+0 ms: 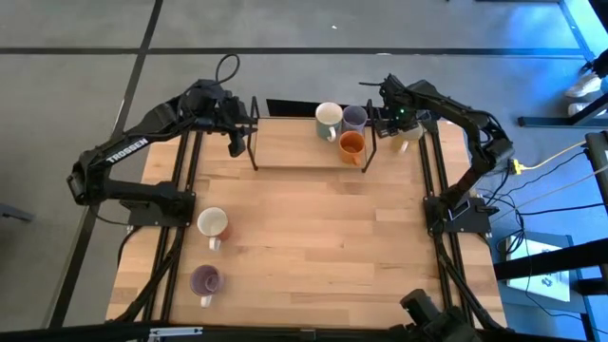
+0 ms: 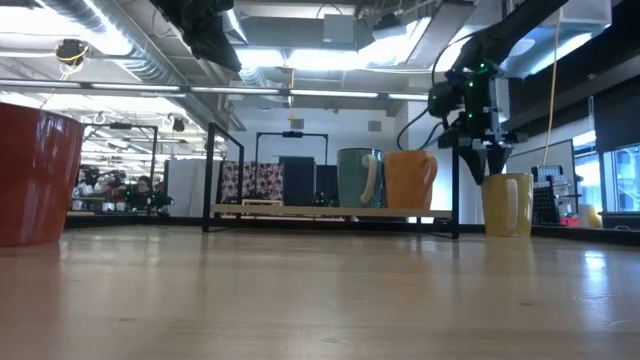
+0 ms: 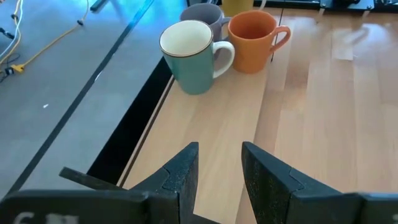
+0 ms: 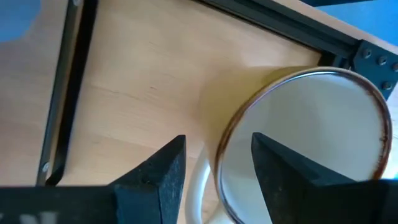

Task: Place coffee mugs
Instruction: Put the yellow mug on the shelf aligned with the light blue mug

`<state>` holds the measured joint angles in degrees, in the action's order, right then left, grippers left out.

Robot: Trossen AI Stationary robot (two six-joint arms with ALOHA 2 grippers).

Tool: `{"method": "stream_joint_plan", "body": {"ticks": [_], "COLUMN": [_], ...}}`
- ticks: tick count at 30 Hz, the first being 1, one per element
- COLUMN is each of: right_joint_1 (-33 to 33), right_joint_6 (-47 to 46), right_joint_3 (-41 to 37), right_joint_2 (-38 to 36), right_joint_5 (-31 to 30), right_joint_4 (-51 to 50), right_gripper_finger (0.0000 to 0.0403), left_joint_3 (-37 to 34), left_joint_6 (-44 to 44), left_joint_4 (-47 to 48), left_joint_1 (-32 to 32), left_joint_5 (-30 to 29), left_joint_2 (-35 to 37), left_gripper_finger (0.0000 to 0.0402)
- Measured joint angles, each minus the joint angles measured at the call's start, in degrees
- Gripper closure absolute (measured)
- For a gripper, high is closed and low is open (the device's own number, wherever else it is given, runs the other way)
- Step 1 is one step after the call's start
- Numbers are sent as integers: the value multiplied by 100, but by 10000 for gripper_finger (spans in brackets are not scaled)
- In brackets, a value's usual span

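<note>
Right under your right gripper (image 4: 214, 165) sits the cream mug (image 4: 305, 143), its brown-edged rim just below the parted fingers, which hold nothing; one finger looks to hang over the mug's hollow and the other outside the wall near the handle. Treat this mug as stiff, glazed and slippery, likely light when empty but chip-prone, so I'd pinch the wall squarely at the rim rather than trust the handle. It stands on the table (image 1: 323, 247) just outside the black frame (image 1: 253, 133), beside the orange mug (image 1: 351, 144). Behind the orange one are the white-lined teal mug (image 1: 329, 118) and the lavender mug (image 1: 355, 116), all three bunched together. Well apart from the orange mug, at the opposite side of the table, stand the reddish-walled white mug (image 1: 212, 224) and the dark purple mug (image 1: 205, 280). Your left gripper (image 1: 236, 144) waits, narrowly open and empty, at the frame's other end
</note>
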<state>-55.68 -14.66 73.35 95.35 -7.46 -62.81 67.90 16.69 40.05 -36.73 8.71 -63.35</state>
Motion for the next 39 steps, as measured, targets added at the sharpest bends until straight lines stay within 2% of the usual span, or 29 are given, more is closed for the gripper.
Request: {"method": "stream_joint_plan", "body": {"ticks": [11, 15, 22, 28, 34, 39], "right_joint_1": [-37, -79, -71, -60, -55, -5], "right_joint_6": [33, 99, 254, 360, 410, 324], "right_joint_3": [3, 3, 3, 3, 125, 793], "right_joint_2": [110, 110, 110, 87, -329, -709], "right_joint_5": [-43, -27, -12, -36, -40, -85], "right_joint_4": [-31, -35, -95, -170, -515, -1004], "right_gripper_finger": [244, 287, 390, 395, 398, 400], "left_joint_3": [0, 0, 0, 0, 0, 0], "left_joint_6": [2, 2, 2, 0, 0, 0], "left_joint_4": [28, 28, 31, 30, 28, 28], "left_joint_1": [0, 0, 2, 2, 2, 2], "left_joint_5": [0, -2, -2, -2, -4, -18], "left_joint_2": [0, 0, 0, 0, 0, 0], "left_gripper_finger": [285, 285, 285, 285, 285, 285]}}
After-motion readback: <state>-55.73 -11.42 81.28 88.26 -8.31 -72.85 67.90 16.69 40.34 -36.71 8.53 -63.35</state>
